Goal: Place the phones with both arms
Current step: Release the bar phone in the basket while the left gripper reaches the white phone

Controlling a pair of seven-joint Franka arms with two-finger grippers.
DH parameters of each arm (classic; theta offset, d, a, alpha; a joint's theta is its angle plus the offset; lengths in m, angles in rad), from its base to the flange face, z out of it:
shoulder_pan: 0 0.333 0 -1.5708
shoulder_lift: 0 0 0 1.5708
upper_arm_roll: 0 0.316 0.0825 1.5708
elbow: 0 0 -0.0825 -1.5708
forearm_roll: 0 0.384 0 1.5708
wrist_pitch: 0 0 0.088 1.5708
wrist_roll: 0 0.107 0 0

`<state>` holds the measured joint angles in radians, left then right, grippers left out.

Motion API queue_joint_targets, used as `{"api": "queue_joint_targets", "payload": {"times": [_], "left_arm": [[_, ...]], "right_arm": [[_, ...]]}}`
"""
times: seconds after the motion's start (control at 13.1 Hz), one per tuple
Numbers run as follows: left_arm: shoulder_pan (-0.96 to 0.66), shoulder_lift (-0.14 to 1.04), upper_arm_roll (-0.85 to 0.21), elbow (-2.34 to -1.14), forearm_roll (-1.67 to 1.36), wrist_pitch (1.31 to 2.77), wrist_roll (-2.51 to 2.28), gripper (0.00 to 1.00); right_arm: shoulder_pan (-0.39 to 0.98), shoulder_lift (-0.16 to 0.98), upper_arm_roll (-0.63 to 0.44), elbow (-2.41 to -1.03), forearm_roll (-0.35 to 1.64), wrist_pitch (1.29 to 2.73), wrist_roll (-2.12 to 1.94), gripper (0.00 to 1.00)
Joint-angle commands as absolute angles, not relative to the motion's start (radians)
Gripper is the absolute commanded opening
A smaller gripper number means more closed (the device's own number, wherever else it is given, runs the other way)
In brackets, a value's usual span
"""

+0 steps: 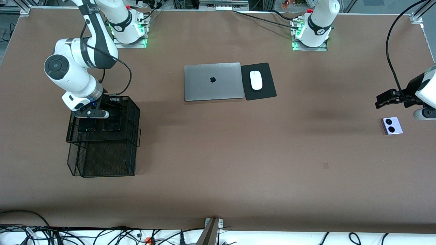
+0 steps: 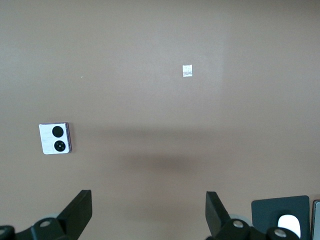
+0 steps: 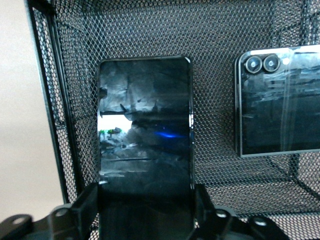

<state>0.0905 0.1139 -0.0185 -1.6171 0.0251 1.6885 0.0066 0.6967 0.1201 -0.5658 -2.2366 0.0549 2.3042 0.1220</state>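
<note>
My right gripper (image 1: 90, 114) is down in the top tier of a black mesh basket (image 1: 105, 160). Its fingers are open around the long slim black phone (image 3: 145, 130), which lies flat on the mesh (image 3: 150, 30); it also shows in the front view (image 1: 87, 128). The black folded phone (image 3: 280, 105) lies beside it in the same tier (image 1: 112, 119). The lilac-white phone (image 1: 392, 125) lies on the table at the left arm's end. My left gripper (image 1: 378, 102) hangs open and empty above the table beside that phone (image 2: 55, 138), apart from it (image 2: 148, 200).
A closed grey laptop (image 1: 213, 81) lies mid-table near the arm bases. Beside it is a white mouse (image 1: 256, 80) on a black pad (image 1: 264, 92). A small tape patch (image 1: 325, 165) marks the table. Cables run along the table's front edge.
</note>
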Motion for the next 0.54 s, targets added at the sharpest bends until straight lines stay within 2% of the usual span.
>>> {"api": "queue_joint_targets", "payload": {"times": [0.0,0.31,0.46], "left_arm": [[0.094,0.124,-0.017,-1.592,0.005,1.667,0.018,1.0],[0.098,0.126,-0.006,-1.6,0.012,1.667,0.029,1.0],[0.177,0.165,-0.005,-1.598,0.061,1.674,0.035,1.0]], "right_arm": [[0.689,0.12,-0.572,-2.185,0.074,2.242,0.11,1.0],[0.689,0.107,-0.588,-2.085,0.072,2.06,0.11,1.0],[0.689,0.098,-0.588,-2.036,0.071,1.987,0.112,1.0]]}}
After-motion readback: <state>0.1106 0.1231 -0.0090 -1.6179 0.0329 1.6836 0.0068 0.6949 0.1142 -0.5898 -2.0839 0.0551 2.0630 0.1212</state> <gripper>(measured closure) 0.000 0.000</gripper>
